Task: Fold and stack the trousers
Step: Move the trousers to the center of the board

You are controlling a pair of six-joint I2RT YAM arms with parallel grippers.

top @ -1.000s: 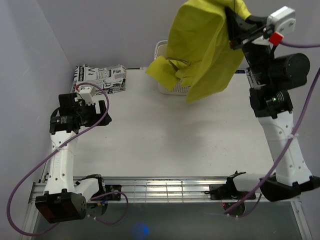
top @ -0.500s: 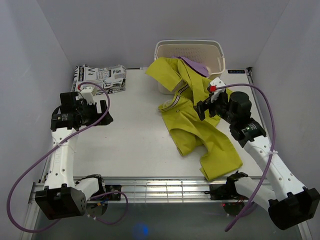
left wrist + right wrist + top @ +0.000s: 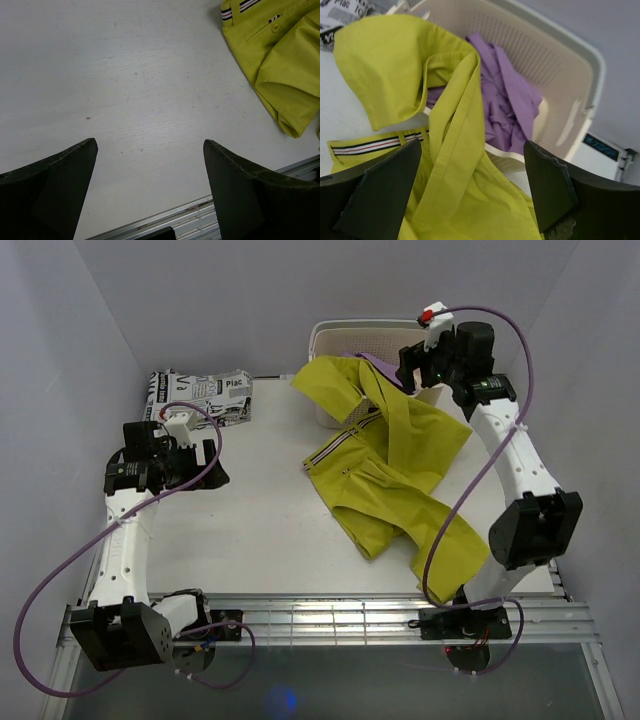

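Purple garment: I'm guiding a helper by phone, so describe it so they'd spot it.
Find the cream basket at the far edge of the table. The purple garment lies inside it. It alone is purple; the yellow trousers beside it spill over the rim onto the table.

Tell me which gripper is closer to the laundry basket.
Right. The right gripper hovers open over the basket, above the yellow trousers draped on its rim. The left gripper is far off to the left, open over the table.

Left gripper (image 3: 149, 141) spread wide; right gripper (image 3: 471, 142) spread wide, arm outstretched
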